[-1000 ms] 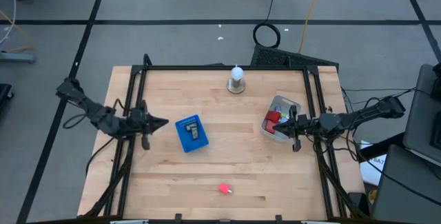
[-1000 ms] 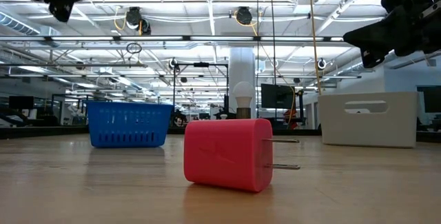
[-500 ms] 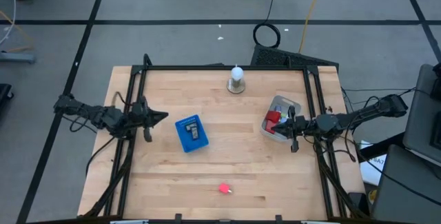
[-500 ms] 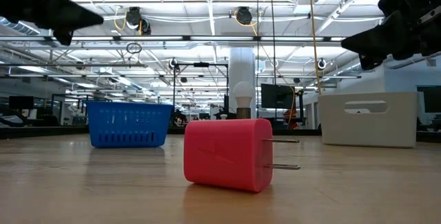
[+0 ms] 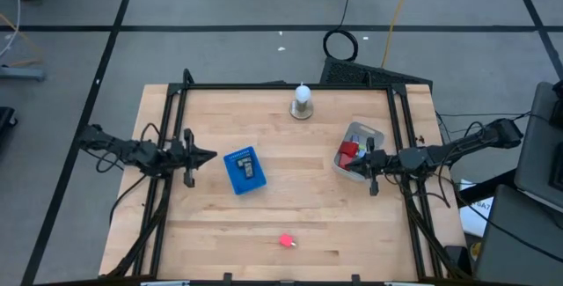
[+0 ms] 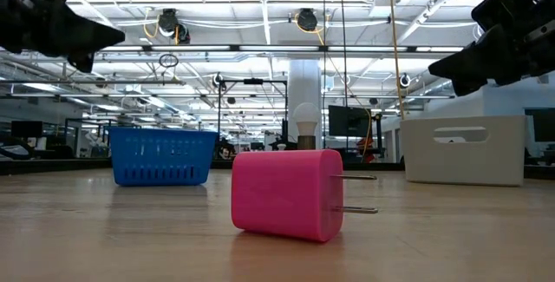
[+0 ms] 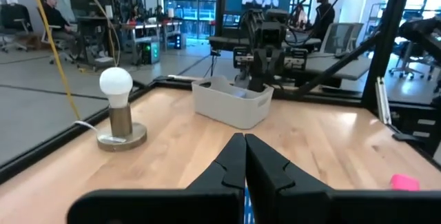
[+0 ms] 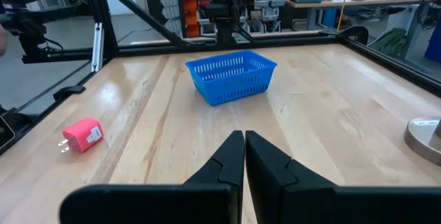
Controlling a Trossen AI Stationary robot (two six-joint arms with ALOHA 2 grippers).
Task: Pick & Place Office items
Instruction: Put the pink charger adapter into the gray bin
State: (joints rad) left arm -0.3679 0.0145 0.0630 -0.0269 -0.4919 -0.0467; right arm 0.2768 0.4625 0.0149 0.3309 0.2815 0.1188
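A pink plug-in charger [image 5: 286, 241] lies on its side near the table's front edge, its prongs [image 6: 355, 193] level. A blue basket [image 5: 244, 170] left of centre holds a dark piece [image 5: 248, 171]. A pale grey bin [image 5: 359, 141] at the right holds red pieces [image 5: 348, 152]. My left gripper [image 5: 214, 155] hangs shut above the table just left of the basket, pointing level toward it. My right gripper [image 5: 356, 163] hangs shut over the bin's near side, pointing toward the table's left. Neither has anything between its fingers [image 7: 244, 141] [image 8: 244, 138].
A light bulb on a round stand [image 5: 302, 103] sits at the far middle of the table. A black frame [image 5: 281, 86] runs along the far, left and right edges. Bare wood lies between the basket and the bin. People sit in the room behind [image 7: 52, 14].
My left gripper has come down toward the table beside the basket, still shut and pointing level. The charger, basket and bin have not moved.
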